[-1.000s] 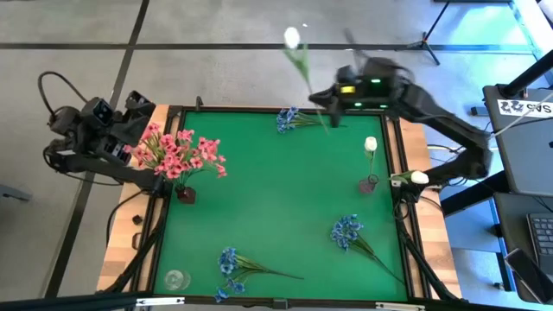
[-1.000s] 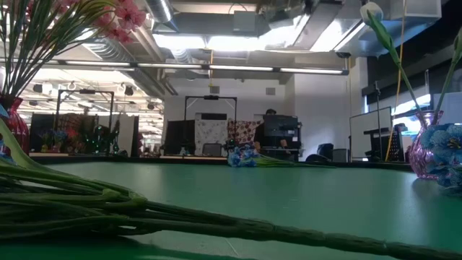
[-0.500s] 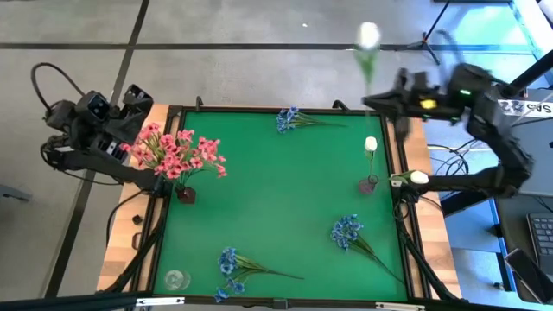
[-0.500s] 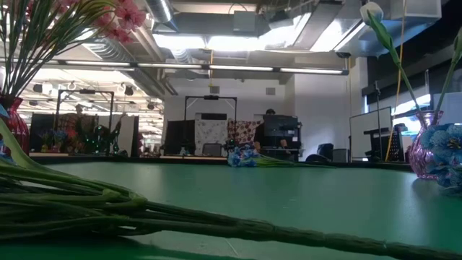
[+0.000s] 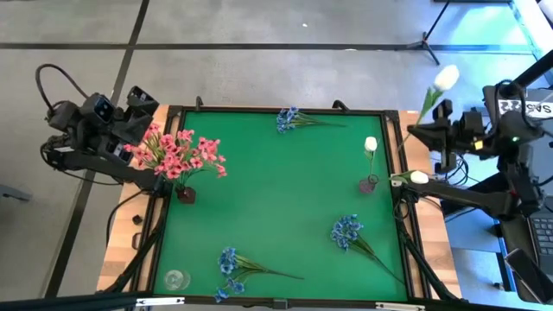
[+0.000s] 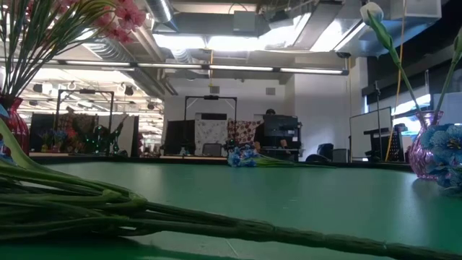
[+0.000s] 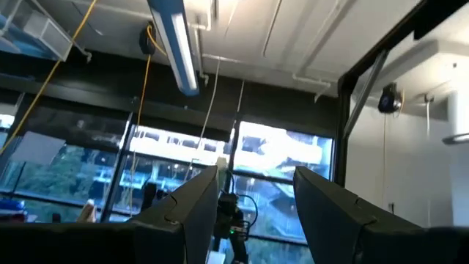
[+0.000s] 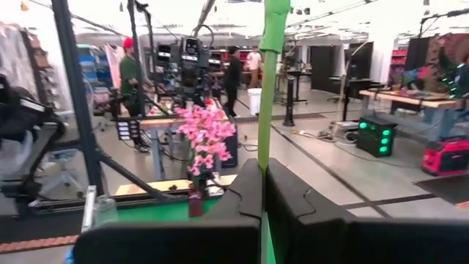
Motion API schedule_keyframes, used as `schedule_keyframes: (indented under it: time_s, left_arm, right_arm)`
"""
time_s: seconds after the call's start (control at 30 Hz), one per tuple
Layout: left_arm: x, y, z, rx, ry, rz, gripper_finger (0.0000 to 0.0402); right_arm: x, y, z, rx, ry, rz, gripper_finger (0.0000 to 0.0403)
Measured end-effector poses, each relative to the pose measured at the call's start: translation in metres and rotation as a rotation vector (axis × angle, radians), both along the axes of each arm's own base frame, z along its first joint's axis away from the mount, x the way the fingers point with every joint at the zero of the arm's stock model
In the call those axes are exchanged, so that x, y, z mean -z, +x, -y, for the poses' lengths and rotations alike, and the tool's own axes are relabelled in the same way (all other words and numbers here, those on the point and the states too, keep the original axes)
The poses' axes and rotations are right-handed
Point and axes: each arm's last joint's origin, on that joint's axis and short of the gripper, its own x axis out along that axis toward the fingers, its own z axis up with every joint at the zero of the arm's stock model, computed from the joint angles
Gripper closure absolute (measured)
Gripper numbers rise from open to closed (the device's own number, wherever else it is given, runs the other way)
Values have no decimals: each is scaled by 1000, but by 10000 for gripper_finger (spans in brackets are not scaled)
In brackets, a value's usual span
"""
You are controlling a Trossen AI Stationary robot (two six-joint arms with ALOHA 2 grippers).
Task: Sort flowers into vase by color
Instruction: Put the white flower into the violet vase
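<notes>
My right gripper [image 5: 417, 136] hovers past the table's right edge, shut on a white tulip [image 5: 446, 78] with a long green stem [image 8: 268, 66]. My left gripper [image 7: 256, 198] is raised at the table's far left corner, open and with nothing between its fingers. Pink flowers [image 5: 177, 152] stand in a dark red vase [image 5: 186, 194] at the left. A pink vase [image 5: 369, 184] at the right holds two white tulips [image 5: 371, 144]. Blue sprigs lie on the green mat at the far edge [image 5: 289, 118], right [image 5: 347, 230] and near edge [image 5: 230, 260]. My right gripper pinches the tulip's green stem [image 8: 266, 143] between its two fingers [image 8: 245, 192]. The fingers come about level from the table's right side and lie across the stem. The flower is lifted clear, bud uppermost, its stem leaning away from the table.
A small clear glass [image 5: 175, 279] stands at the near left corner. Wooden borders [image 5: 125, 250] frame the green mat. Cables and a desk with equipment [image 5: 527, 130] lie just right of my right arm. In the low view, long stems [image 6: 144, 213] lie close in the foreground.
My right gripper has swung with the white tulip from above the table's far edge toward and past the right edge, staying shut on the stem. The tulip has stayed lifted clear, bud up.
</notes>
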Motion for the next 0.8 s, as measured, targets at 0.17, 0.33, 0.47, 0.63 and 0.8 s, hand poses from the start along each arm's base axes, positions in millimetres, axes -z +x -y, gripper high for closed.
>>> schedule_keyframes:
  time_s: [0.17,0.33,0.47,0.63,0.8]
  left_arm:
    - [1,1,1,19,9,-8,227]
    - [5,3,2,56,18,-55,227]
    - [8,5,2,63,14,-94,227]
    - [8,5,2,74,-4,-90,227]
    - [8,5,4,144,-3,-88,227]
  right_arm:
    - [32,-8,-6,-72,34,-3,401]
    - [52,1,-4,-178,16,30,401]
    - [67,15,0,-254,0,46,401]
    - [81,20,2,-277,-6,29,401]
    - [92,9,-2,-194,-66,-22,402]
